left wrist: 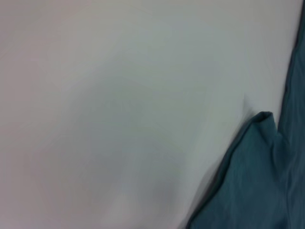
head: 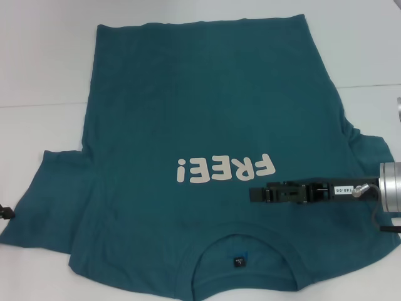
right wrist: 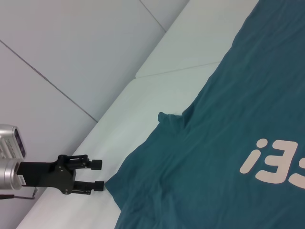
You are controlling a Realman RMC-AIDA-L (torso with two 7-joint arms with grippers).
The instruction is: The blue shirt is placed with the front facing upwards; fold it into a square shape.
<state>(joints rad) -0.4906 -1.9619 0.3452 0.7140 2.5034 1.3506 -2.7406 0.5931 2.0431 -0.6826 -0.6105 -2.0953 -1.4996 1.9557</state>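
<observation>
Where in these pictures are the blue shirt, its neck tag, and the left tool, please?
blue shirt (head: 188,106), head view, on its body.
neck tag (head: 238,261), head view, on the label.
left tool (right wrist: 97,175), right wrist view, between its open fingertips.

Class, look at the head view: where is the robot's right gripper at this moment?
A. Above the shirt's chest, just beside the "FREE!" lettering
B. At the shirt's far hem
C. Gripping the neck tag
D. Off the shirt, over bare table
A: the right gripper reaches in over the blue shirt, ending just below the "FREE!" lettering.
</observation>
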